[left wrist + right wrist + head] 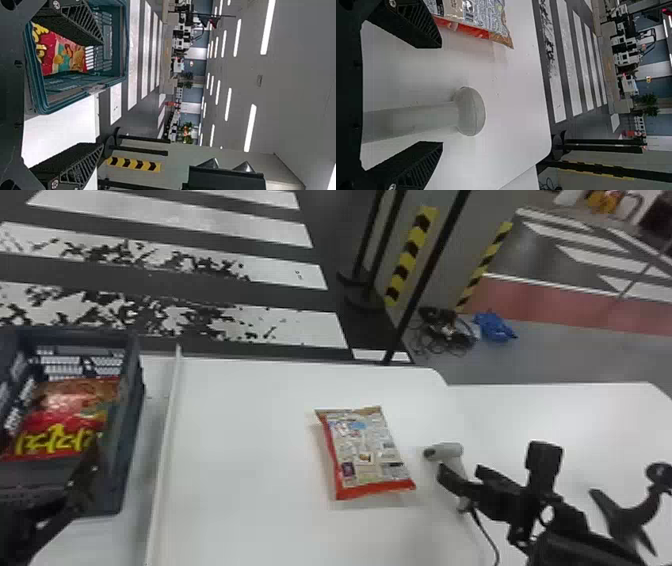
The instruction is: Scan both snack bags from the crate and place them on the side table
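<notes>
In my head view, one snack bag [367,452] lies just left of the handheld scanner [448,450], the second snack bag [65,410] well left of it in the crate [129,440]. In my left wrist view, my left gripper [102,94] gapes empty. In my right wrist view, my nearer right gripper [441,94] is open, the scanner's handle [411,120] running lengthwise between its fingers.

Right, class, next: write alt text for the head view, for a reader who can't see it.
A snack bag lies on a white table, beside a pale scanner with the open right tool at its handle. To the left, a second, mostly red bag lies in a dark crate.
</notes>
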You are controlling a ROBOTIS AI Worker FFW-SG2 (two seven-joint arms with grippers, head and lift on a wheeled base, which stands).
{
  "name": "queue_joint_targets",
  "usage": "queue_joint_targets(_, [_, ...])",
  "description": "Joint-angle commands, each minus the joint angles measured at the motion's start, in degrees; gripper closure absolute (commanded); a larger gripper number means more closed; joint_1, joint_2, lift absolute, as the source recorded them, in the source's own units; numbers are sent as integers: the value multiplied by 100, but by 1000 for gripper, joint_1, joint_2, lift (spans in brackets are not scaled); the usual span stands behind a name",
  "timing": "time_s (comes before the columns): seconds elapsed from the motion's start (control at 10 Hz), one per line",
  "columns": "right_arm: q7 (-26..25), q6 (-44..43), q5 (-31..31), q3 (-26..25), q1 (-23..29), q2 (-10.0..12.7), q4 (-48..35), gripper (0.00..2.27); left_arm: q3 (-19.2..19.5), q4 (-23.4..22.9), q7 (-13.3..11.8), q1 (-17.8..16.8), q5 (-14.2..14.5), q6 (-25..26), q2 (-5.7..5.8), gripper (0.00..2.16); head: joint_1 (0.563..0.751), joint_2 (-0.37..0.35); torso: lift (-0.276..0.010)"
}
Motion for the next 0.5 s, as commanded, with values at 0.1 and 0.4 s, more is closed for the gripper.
queue_joint_targets(0.1, [19, -197, 259, 35, -238, -182, 479, 53, 1, 10, 0, -7, 0, 0, 4, 90, 695, -350, -98])
queue_joint_targets(0.4, [28, -232, 522, 97, -370, -384, 936, 424, 1, 19, 0, -7, 18, 0, 4, 90, 695, -350, -98])
